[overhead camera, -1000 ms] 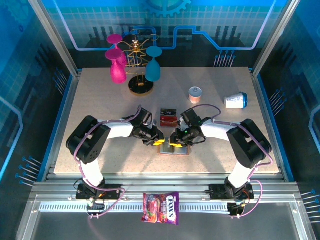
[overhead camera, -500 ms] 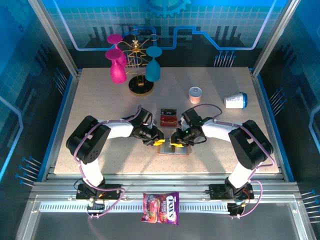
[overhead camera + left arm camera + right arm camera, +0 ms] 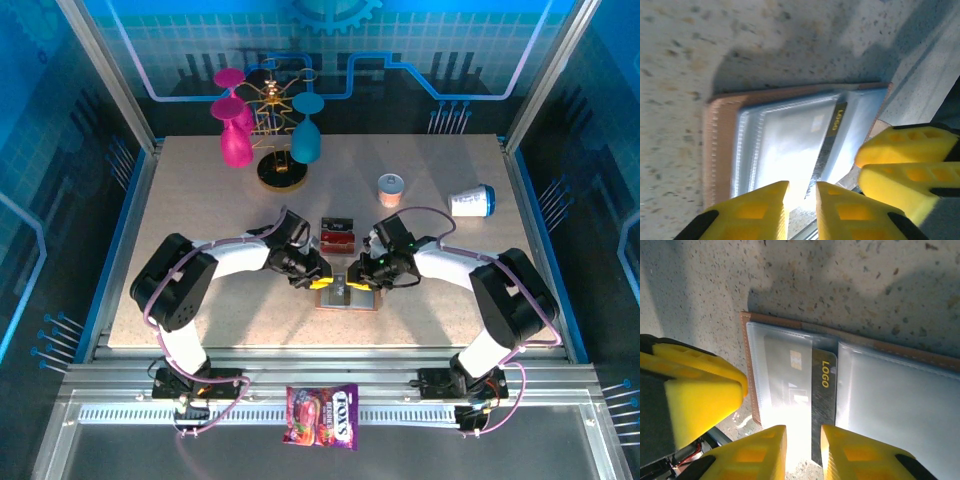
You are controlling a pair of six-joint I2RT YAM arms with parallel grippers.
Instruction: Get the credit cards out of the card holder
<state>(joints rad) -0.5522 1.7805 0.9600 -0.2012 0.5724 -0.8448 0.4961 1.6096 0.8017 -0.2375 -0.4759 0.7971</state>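
Speckled beige table [image 3: 200, 210], blue panel walls [image 3: 60, 150]

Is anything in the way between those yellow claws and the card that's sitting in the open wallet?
No separate object. The card is partly tucked under a clear pocket of the wallet, its dark band exposed. The right gripper sits at its edge, with the left gripper close beside.

Left tool [image 3: 320, 284] and right tool [image 3: 358, 283] hem the card holder [image 3: 348, 298]; credit cards [image 3: 338, 236] lie behind.
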